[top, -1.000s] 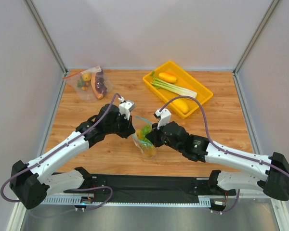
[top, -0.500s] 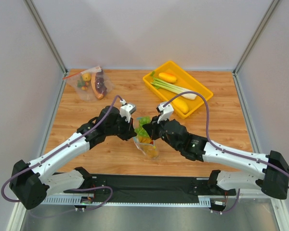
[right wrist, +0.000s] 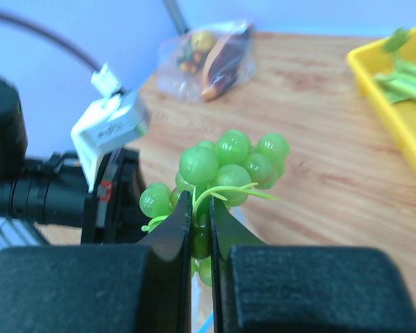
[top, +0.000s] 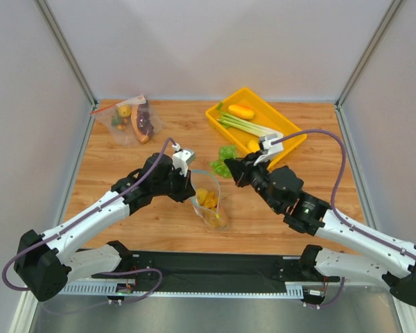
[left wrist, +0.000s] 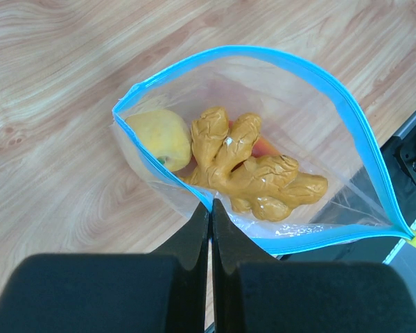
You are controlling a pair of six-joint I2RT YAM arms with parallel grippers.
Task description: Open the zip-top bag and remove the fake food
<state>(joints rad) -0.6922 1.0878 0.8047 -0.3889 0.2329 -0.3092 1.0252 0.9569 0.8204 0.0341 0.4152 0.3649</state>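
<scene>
Since half a second ago the right gripper (top: pixel 234 169) has drawn back from the bag mouth toward the tray, carrying the green grape bunch (top: pixel 224 159) out of the bag, while the left gripper (top: pixel 190 192) has kept its place. On the wooden table (top: pixel 100 163), the yellow tray (top: pixel 286 119) at the far right holds a leek (top: pixel 249 126), an orange piece (top: pixel 241 111) and a yellow piece (top: pixel 253 146) partly hidden by the right wrist. At the far left lies a second clear bag (top: pixel 132 123) with a red-orange strip, containing a dark purple piece (top: pixel 144 122) and a few small items too small to name. The zip-top bag (top: pixel 212 208) stands near the table's front centre, between the two arms, its light-blue mouth (left wrist: pixel 347 111) spread wide open. Inside it lie a lumpy orange ginger-like piece (left wrist: pixel 253 170), a round yellow piece (left wrist: pixel 161 139) touching it on one side, and a red-orange fruit (left wrist: pixel 267 147) mostly covered by the ginger shape. In the left wrist view, the left gripper (left wrist: pixel 212 208) is pinched closed on the near rim of the bag, with the plastic caught between its fingertips. In the right wrist view, the right gripper (right wrist: pixel 201 208) is clamped on the lower part of the green grape bunch (right wrist: pixel 225 163), held clear of the table, beside the tray's near corner and apart from the bag.
</scene>
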